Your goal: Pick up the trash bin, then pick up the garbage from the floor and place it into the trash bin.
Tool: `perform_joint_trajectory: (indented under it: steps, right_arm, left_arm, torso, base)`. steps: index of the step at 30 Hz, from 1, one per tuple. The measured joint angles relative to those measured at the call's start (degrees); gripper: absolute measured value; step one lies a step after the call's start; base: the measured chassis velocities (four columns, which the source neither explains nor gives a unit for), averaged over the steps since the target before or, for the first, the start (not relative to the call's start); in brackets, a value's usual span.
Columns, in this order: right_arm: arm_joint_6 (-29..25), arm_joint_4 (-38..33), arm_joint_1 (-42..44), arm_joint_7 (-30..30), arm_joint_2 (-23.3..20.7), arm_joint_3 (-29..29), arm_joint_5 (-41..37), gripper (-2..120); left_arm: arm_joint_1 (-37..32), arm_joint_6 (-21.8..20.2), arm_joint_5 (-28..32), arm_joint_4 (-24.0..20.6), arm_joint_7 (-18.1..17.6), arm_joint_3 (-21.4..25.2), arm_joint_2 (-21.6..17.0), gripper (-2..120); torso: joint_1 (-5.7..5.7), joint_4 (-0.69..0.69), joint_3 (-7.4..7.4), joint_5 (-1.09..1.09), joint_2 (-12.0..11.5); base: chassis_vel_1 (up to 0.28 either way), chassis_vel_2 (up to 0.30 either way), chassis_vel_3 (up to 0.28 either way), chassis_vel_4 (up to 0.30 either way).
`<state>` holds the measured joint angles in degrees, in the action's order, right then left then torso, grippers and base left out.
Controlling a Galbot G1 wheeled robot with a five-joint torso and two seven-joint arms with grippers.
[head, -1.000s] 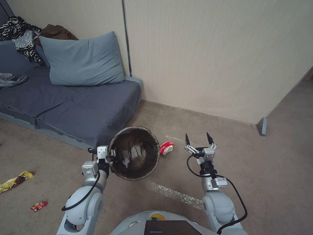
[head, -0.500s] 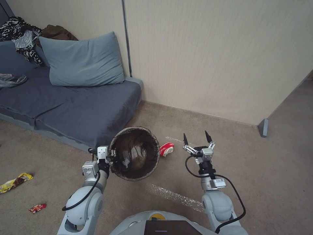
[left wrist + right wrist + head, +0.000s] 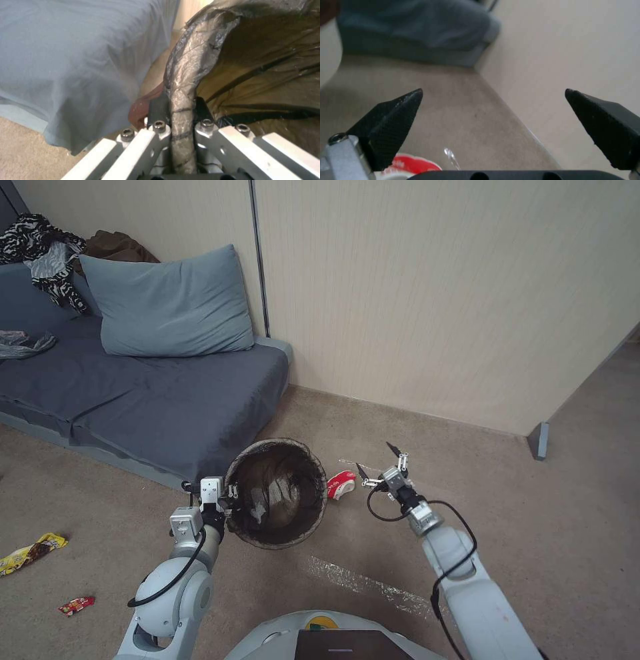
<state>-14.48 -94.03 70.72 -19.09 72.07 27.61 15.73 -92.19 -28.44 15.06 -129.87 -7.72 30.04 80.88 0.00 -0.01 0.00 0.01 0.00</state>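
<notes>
Left claw (image 3: 225, 499) clamped on the trash bin (image 3: 277, 493) rim; right claw (image 3: 380, 468), spread apart, beside the light, crushable paper cup (image 3: 341, 483), best pinched across its wall.

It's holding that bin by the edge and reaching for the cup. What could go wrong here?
The left gripper pinches just the trash bin rim and its thin liner, so the bin might slip or tilt. The open right gripper is beside the red-and-white cup, which lies on its side right against the bin; a finger could roll it away or bump the bin.
</notes>
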Motion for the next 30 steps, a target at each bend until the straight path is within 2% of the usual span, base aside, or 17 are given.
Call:
perform_joint_trajectory:
  steps: [3, 5, 6, 10, 23, 30]
  right_arm:
    - [-0.9, 6.1, -5.1, -5.4, -2.1, -1.6, 3.1, 100]
    - [-1.8, 9.5, -7.7, -9.2, -3.3, -2.6, 5.9, 100]
    - [-1.8, 9.5, -7.7, -9.2, -3.3, -2.6, 5.9, 100]
    - [-6.3, 15.8, -13.4, -17.4, -4.3, -4.0, 12.7, 100]
    - [-9.9, 24.8, -20.0, -23.2, -3.2, -7.9, 16.4, 100]
    - [-12.5, 32.0, -25.7, -25.7, -0.8, -11.0, 19.3, 100]
  left_arm:
    - [0.0, 0.0, -0.2, 0.3, -0.1, -0.2, 0.2, 2]
    - [-0.1, -0.1, -0.3, 0.4, -0.2, -0.3, 0.4, 2]
    - [-0.1, -0.1, -0.3, 0.4, -0.2, -0.3, 0.4, 2]
    - [-0.3, -0.1, -0.7, 0.5, -0.2, -0.4, 0.5, 2]
    - [-0.6, 0.0, -1.4, 1.1, -0.3, -1.0, 1.5, 2]
    - [-0.2, 0.0, -2.2, 1.5, -0.3, -1.3, 2.4, 2]
  torso:
    - [0.0, 0.04, 0.0, 0.0, 0.0]
    - [0.0, 0.02, 0.0, 0.0, 0.0]
    - [0.0, 0.02, 0.0, 0.0, 0.0]
    - [0.0, 0.01, 0.0, 0.0, 0.0]
    - [0.0, 0.01, 0.0, -0.01, 0.0]
    - [0.0, 0.02, 0.0, -0.01, 0.0]
  base:
    - [0.0, 0.0, 0.0, 0.0]
    - [0.0, 0.0, 0.0, 0.0]
    - [0.0, 0.0, 0.0, 0.0]
    - [0.0, 0.0, 0.0, 0.0]
    - [0.0, 0.0, 0.0, 0.0]
    - [0.0, 0.0, 0.0, 0.0]
